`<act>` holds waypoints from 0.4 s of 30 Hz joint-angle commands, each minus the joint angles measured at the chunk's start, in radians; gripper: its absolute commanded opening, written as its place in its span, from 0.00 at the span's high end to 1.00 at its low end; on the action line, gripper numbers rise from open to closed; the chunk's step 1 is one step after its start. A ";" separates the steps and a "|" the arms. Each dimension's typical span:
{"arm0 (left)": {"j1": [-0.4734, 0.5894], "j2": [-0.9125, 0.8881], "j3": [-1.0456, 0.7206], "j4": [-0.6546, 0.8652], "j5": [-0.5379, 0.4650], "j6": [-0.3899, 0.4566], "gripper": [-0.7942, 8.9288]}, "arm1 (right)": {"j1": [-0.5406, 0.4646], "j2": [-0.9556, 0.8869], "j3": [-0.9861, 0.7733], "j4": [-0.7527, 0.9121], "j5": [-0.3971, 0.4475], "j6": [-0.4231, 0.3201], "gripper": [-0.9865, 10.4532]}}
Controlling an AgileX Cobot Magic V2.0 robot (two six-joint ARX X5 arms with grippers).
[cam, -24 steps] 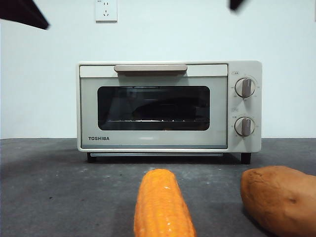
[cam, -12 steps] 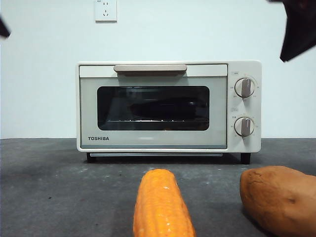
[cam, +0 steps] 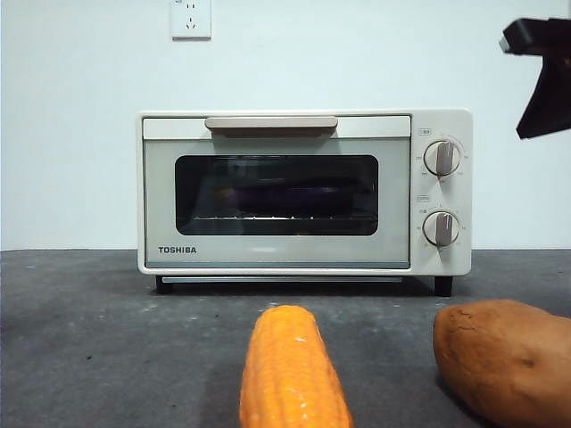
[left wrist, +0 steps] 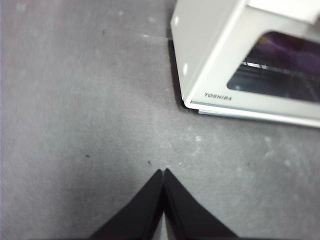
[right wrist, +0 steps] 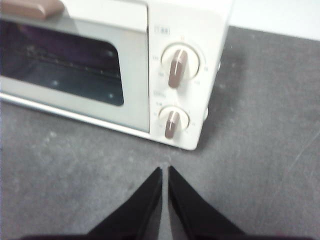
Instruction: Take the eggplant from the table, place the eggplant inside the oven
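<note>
The eggplant (cam: 285, 191) lies as a dark purple shape on the wire rack behind the glass of the oven (cam: 277, 255), whose door is closed. In the left wrist view the oven (left wrist: 210, 50) shows a purple patch of eggplant (left wrist: 292, 50) through the glass. My left gripper (left wrist: 163, 171) is shut and empty, above the table (left wrist: 75, 100) off the oven's TOSHIBA corner. My right gripper (right wrist: 165, 169) is shut and empty too, over the table (right wrist: 260, 125) in front of the oven's two knobs (right wrist: 176, 67). A black arm part (cam: 540, 76) hangs at the front view's upper right.
An orange-yellow corn cob (cam: 290, 370) lies in front of the oven, pointing toward the camera. A brown sweet potato (cam: 504, 357) sits to its right. A wall socket (cam: 192, 18) is on the white wall behind.
The dark arm at the upper left of the front view has left the picture. Another arm has come in at the upper right and dropped lower beside the oven.
</note>
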 commanded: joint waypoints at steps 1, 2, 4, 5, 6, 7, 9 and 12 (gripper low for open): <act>-0.003 0.006 0.006 0.008 -0.002 -0.050 0.91 | 0.008 0.004 0.007 0.014 0.003 0.013 0.91; -0.003 0.006 0.006 0.008 -0.002 -0.050 0.91 | 0.008 0.004 0.007 0.014 0.003 0.013 0.91; -0.003 0.006 0.006 0.008 -0.002 -0.050 0.91 | 0.008 0.004 0.007 0.014 0.003 0.013 0.91; -0.003 0.006 0.006 0.008 -0.002 -0.050 0.91 | 0.008 0.004 0.007 0.014 0.003 0.013 0.91; -0.003 0.006 0.006 0.008 -0.002 -0.050 0.91 | 0.008 0.004 0.007 0.014 0.003 0.013 0.91; -0.003 0.006 0.007 0.008 -0.002 -0.050 0.91 | 0.008 0.004 0.007 0.014 0.003 0.013 0.91; 0.002 -0.007 0.006 0.002 -0.002 -0.042 0.91 | 0.008 0.004 0.007 0.014 0.003 0.013 0.91; 0.034 -0.147 -0.003 -0.007 -0.010 0.171 0.91 | 0.008 0.004 0.007 0.014 0.003 0.013 0.91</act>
